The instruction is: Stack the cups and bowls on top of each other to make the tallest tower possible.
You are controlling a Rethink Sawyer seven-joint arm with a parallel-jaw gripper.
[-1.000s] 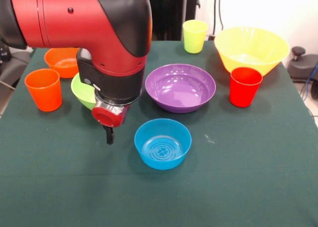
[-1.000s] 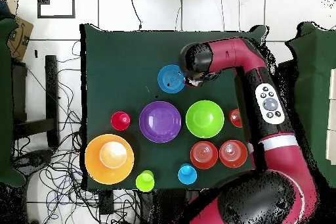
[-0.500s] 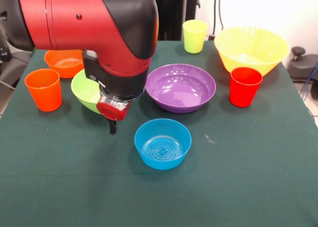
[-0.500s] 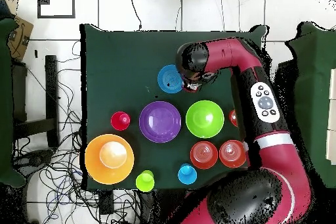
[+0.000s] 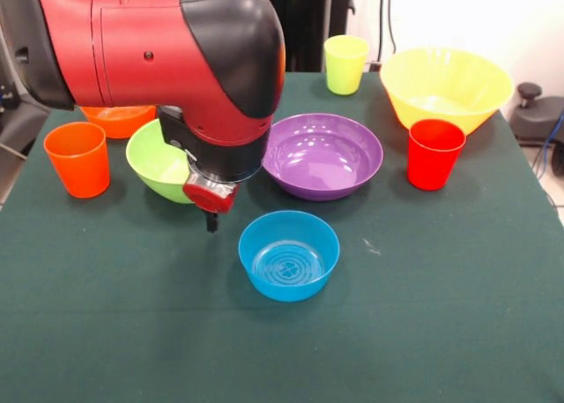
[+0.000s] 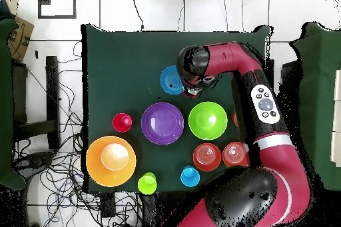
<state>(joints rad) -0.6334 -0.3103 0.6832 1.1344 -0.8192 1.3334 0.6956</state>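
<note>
Hanging just left of the small blue bowl, the fingers show no readable opening; I cannot tell.

Dark green table with scattered separate cups and bowls.

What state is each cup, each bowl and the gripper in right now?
Blue bowl: upright, empty, unstacked.
Green bowl: upright, partly hidden by arm.
Purple bowl: upright, empty.
Yellow bowl: upright.
Orange cup: upright.
Red cup: upright.
Gripper: beside blue bowl, empty.
</note>
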